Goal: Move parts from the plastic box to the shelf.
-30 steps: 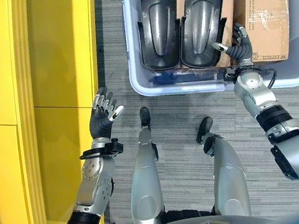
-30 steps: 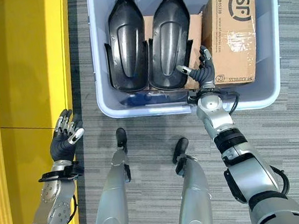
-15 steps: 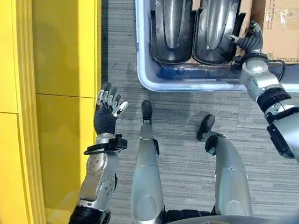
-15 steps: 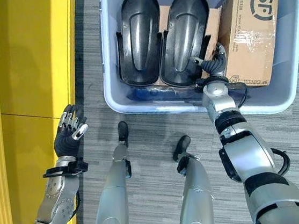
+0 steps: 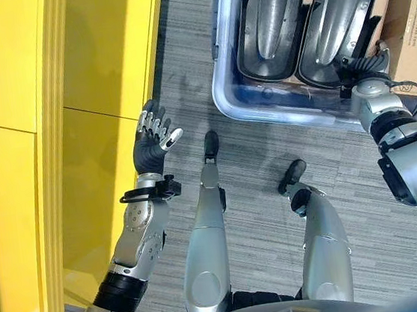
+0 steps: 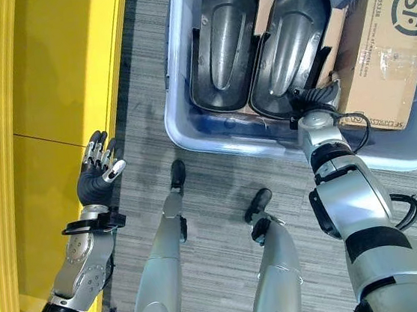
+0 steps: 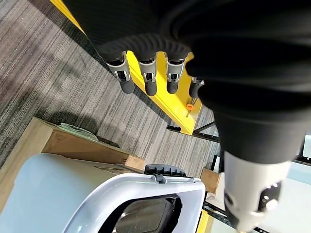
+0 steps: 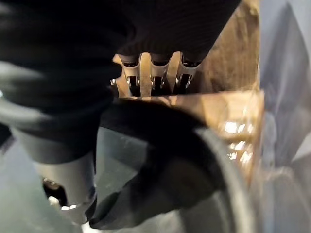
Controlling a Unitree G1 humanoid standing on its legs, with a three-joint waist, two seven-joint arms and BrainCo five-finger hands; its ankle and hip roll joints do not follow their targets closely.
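Reaching into the plastic box (image 6: 189, 120), the right hand (image 6: 314, 100) sits at the near end of the right-hand black part (image 6: 290, 41), between that part and the cardboard box (image 6: 381, 53) beside it. In the right wrist view its fingers (image 8: 153, 73) go down behind the part's dark edge with the thumb on the near side, so whether they have closed on it cannot be told. Both black parts lie side by side in the box, long axes running away from the robot, the left part (image 6: 222, 41) just beside the right one. The left hand (image 6: 96, 176) hangs well apart by the yellow shelf (image 6: 49, 76), fingers loosely spread and holding nothing. Judging by this, the right arm is far nearer, and a lift would pull the part up along its length.
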